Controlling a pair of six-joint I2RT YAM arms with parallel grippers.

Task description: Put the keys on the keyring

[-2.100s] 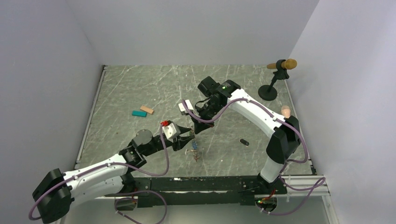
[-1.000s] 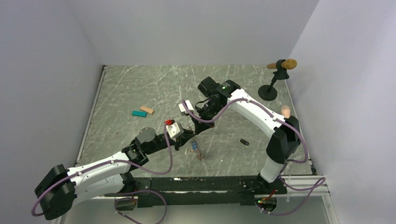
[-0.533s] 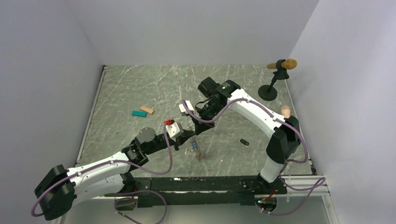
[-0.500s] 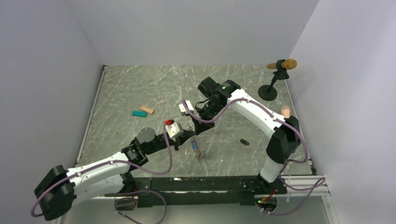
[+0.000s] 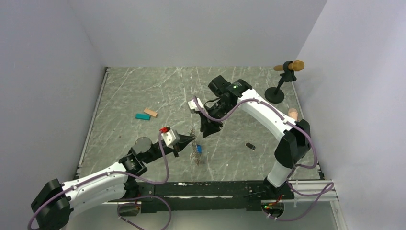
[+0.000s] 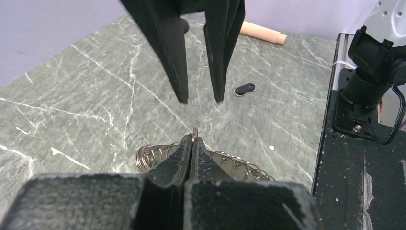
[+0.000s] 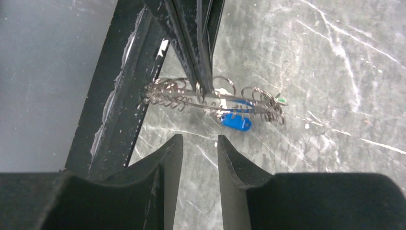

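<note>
Holding the keyring (image 7: pixel 165 93) up
Your left pincer (image 6: pixel 192 143) clamps it; your right pincer (image 7: pixel 200 143), slightly parted and empty, should fetch the black key (image 6: pixel 244 89).

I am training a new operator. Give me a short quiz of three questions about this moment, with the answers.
1. True or false: the left end effector is shut on the keyring.
2. In the right wrist view, which colour is the key head that hangs at the keyring? A) blue B) yellow C) white
3. Fill the gap: the fingers of the right end effector are ____ (open or shut).

Key: 1 true; 2 A; 3 open.
</note>
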